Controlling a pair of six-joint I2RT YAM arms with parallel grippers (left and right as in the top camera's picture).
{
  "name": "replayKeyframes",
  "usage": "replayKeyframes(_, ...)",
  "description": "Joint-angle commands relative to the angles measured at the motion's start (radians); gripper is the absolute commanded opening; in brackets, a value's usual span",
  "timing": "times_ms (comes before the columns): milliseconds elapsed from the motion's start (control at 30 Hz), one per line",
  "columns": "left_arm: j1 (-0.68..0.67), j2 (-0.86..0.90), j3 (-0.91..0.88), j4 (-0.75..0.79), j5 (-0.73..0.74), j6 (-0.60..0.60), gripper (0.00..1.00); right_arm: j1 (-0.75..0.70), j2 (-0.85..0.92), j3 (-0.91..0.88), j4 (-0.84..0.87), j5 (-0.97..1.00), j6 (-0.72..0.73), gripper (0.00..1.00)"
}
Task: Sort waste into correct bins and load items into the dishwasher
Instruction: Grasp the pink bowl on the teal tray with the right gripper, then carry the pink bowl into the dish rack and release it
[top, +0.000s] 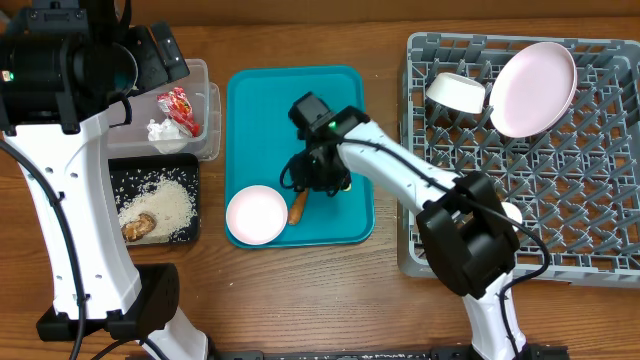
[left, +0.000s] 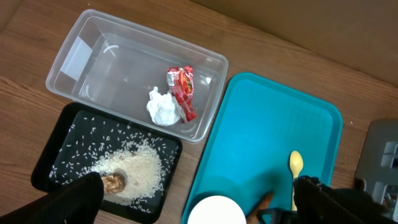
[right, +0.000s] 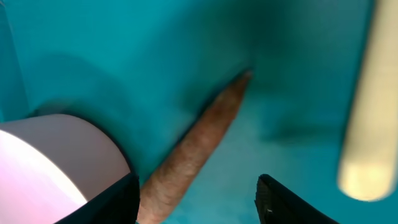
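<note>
An orange-brown carrot (top: 297, 207) lies on the teal tray (top: 255, 110) beside a small white bowl (top: 256, 214). My right gripper (top: 315, 182) is open, low over the tray. In the right wrist view the carrot (right: 199, 140) lies between the fingers (right: 196, 196), close to the left one, with the bowl (right: 43, 162) at the left and the yellow spoon (right: 367, 124) at the right. My left gripper (left: 199, 186) is open and empty, high above the bins. The clear tub (left: 106, 56) holds the red wrapper (left: 182, 90) and the napkin (left: 163, 107). The black tray (left: 59, 155) holds rice (left: 137, 165) and a brown scrap (left: 113, 182).
The grey dish rack (top: 590, 230) at the right holds a pink plate (top: 535, 88) standing upright and a white bowl (top: 457, 92). A small white item (top: 511, 212) shows in the rack behind my right arm. Both bins stand left of the teal tray.
</note>
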Motion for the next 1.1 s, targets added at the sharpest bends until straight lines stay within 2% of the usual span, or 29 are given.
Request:
replayKeyframes(0, 0.0, 0.005, 0.01, 0.0, 0.008, -0.014, 1.0, 0.01, -0.016, -0.001, 0.035, 0.01, 0.011, 0.62)
replayKeyframes(100, 0.0, 0.005, 0.009, 0.0, 0.008, -0.014, 1.0, 0.011, -0.016, -0.001, 0.064, 0.004, -0.004, 0.62)
replayKeyframes(367, 0.0, 0.005, 0.01, 0.001, 0.009, -0.014, 1.0, 0.012, -0.016, 0.04, 0.09, -0.21, -0.233, 0.63)
replayKeyframes(533, 0.0, 0.005, 0.01, 0.0, 0.008, -0.014, 1.0, 0.024, -0.016, 0.032, 0.08, -0.235, -0.254, 0.61)
replayKeyframes(667, 0.0, 0.005, 0.01, 0.001, 0.008, -0.014, 1.0, 0.05, -0.016, 0.011, 0.097, -0.232, -0.256, 0.48)
replayKeyframes(900, 0.0, 0.005, 0.01, 0.001, 0.008, -0.014, 1.0, 0.084, -0.014, -0.037, 0.144, -0.156, -0.196, 0.41)
replayKeyframes(1000, 0.0, 0.005, 0.01, 0.0, 0.008, -0.014, 1.0, 0.084, -0.014, -0.037, 0.142, -0.152, -0.194, 0.32)
replayKeyframes(1067, 0.0, 0.005, 0.01, 0.001, 0.008, -0.014, 1.0, 0.082, -0.014, -0.037, 0.14, -0.142, -0.185, 0.22)
